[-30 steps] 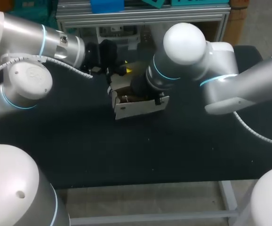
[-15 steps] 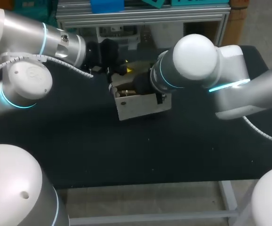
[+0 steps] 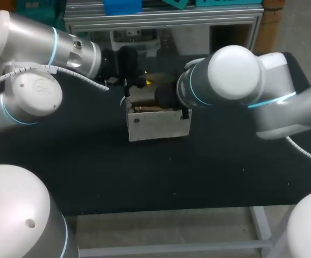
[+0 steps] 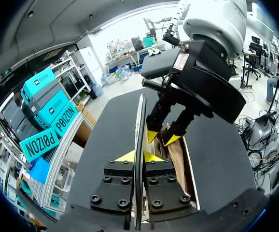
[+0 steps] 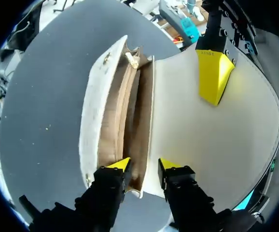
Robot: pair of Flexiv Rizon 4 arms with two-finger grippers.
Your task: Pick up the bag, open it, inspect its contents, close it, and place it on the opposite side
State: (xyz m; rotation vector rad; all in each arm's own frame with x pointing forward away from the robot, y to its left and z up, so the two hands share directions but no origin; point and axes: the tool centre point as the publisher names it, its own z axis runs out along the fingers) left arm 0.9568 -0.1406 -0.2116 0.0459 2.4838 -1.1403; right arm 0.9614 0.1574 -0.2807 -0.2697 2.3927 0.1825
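The white bag stands upright on the black table, mouth open, showing a brown lining. Its flap is lifted up behind it. My left gripper is shut on the flap's thin edge, with one of its yellow fingertips lying flat on the flap. My right arm comes in over the bag's right end. My right gripper is open at the mouth's end: one finger is inside the bag, the other on the flap side, with the back wall between them and a gap on both sides.
The black table spreads out in front of the bag and to both sides. Its front edge runs across the near part of the head view. A small metal stud sits on the bag's front face.
The bag has swung from tilted to upright and square on the table. My right arm has drawn back to the right, and its fingers have parted off the bag's rim. The left gripper kept its hold.
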